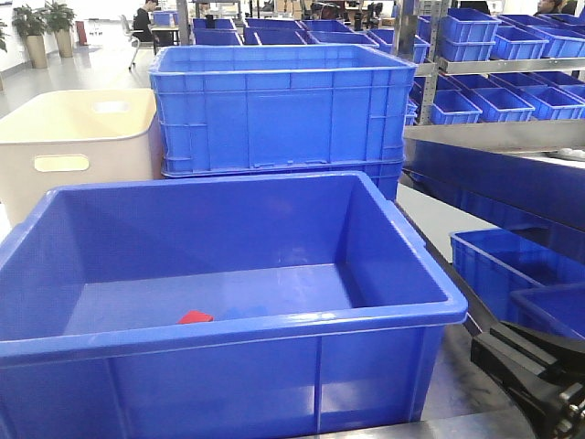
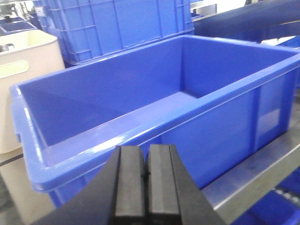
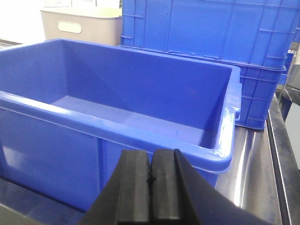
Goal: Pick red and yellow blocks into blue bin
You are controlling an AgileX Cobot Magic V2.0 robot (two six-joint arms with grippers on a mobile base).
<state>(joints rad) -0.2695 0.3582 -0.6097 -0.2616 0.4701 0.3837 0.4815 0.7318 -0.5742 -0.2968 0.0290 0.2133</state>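
Front view shows my red block (image 1: 195, 317) low centre inside the blue bin (image 1: 384, 320), probably dropped; yellow unseen. Left gripper (image 2: 145, 176) and right gripper (image 3: 151, 180) both pinched closed, empty, outside.

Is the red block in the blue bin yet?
Yes. The red block lies on the floor of the blue bin, near its front wall. No yellow block shows.

The bin (image 1: 228, 274) filling the frame's centre is bright blue. A red block (image 1: 195, 317) shows low inside it. The tub (image 1: 73, 146) at upper left is cream.
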